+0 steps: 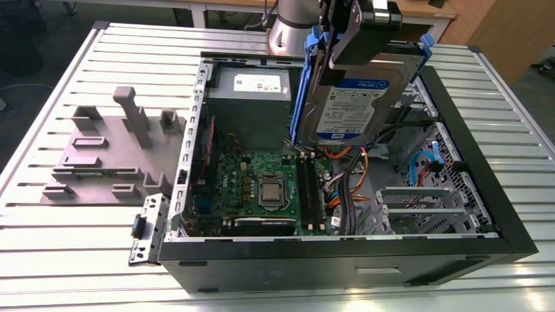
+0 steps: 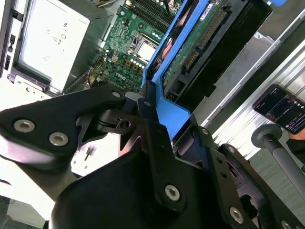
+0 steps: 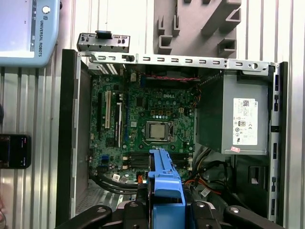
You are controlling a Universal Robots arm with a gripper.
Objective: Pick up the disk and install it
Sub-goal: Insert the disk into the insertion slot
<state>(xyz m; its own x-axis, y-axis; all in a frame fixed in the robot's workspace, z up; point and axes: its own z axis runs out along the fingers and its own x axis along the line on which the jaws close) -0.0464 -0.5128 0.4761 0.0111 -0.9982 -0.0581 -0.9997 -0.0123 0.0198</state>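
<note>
Bench (image 1: pixel 52 214): carrying the open computer case (image 1: pixel 347 257), which is lying on its side.
Power supply (image 1: pixel 249 104): sitting in a corner inside the case.
Disk (image 1: pixel 351 107): hanging upright over the case's open interior, label showing, blue rail frame around it.
Hand (image 1: pixel 347 39): clamping the disk's upper end, above the case.

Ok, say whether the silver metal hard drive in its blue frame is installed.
Not installed: the gripper holds the drive on edge above the open black computer case.
</note>
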